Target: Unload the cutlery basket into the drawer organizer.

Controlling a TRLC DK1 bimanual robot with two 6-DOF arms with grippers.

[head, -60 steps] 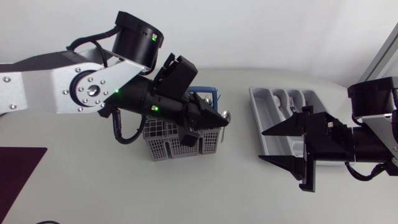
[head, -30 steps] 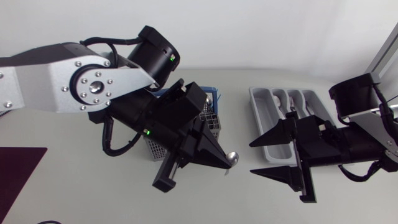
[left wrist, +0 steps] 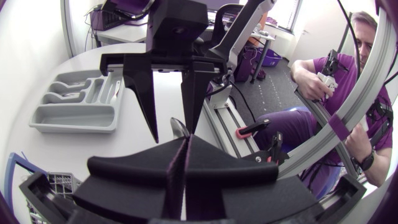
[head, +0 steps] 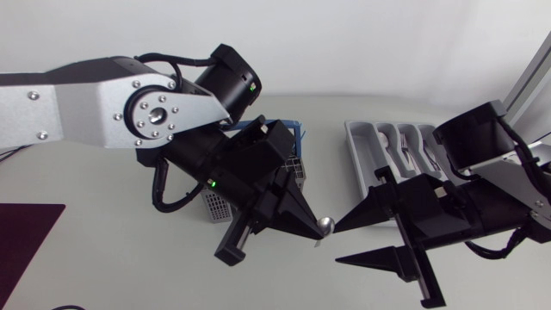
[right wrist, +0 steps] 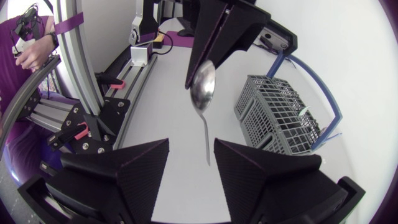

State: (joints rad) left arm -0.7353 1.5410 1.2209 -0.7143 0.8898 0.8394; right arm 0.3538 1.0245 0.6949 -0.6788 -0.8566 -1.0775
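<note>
My left pincer [head: 312, 231] is clamped on the bowl end of a shiny metal spoon [right wrist: 203, 87]. It holds the spoon over the pale desk [head: 103, 258], between the grey mesh cutlery basket [right wrist: 273, 118] and the grey plastic drawer organizer [head: 366, 159]. My right pincer [right wrist: 191, 142] gapes wide, just short of the spoon's hanging handle.
</note>
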